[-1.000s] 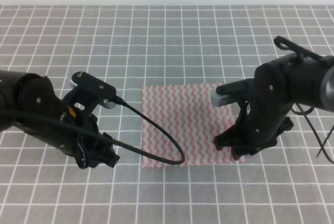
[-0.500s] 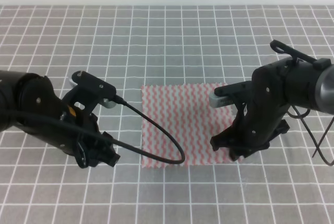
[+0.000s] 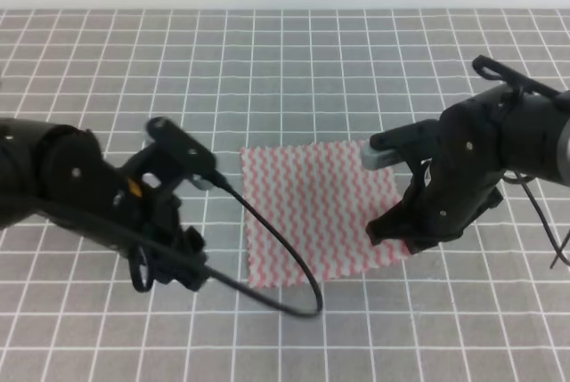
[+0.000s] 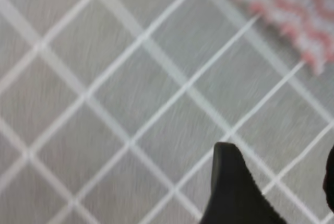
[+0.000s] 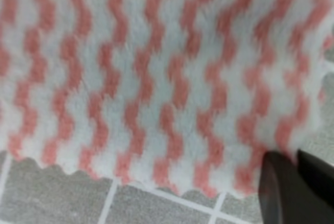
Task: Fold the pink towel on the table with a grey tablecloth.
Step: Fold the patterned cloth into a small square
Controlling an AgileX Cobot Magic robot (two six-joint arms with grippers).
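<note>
The towel (image 3: 316, 208) is laid flat on the tabletop (image 3: 285, 61), in the middle, between the two arms. It is a thin cloth with pink and white wavy stripes. Its edges look a bit fuzzy.

The right hand (image 3: 403, 238) is at the towel's near right corner. In the right wrist view, the dark fingers (image 5: 284, 187) are seen pressed close together at the edge of the cloth. The corner seems to be pinched between them, and it looks a little raised off the tabletop.

The left hand (image 3: 169, 266) is placed near the towel's near left corner, but the cloth is not touched by it. In the left wrist view, only grey cloth with white lines is seen under it, with a bit of towel far off at the top. A gap is seen between its two dark fingertips (image 4: 229, 192), so the hand is likely spread apart, with nothing held. A black cable (image 3: 267, 248) is draped over the towel's left side.

The towel is likely very light, soft and floppy. It will probably bend and sag when lifted. It is best taken by the corners, pinched low against the tabletop. If only one corner is lifted, the fold may come out crooked.
</note>
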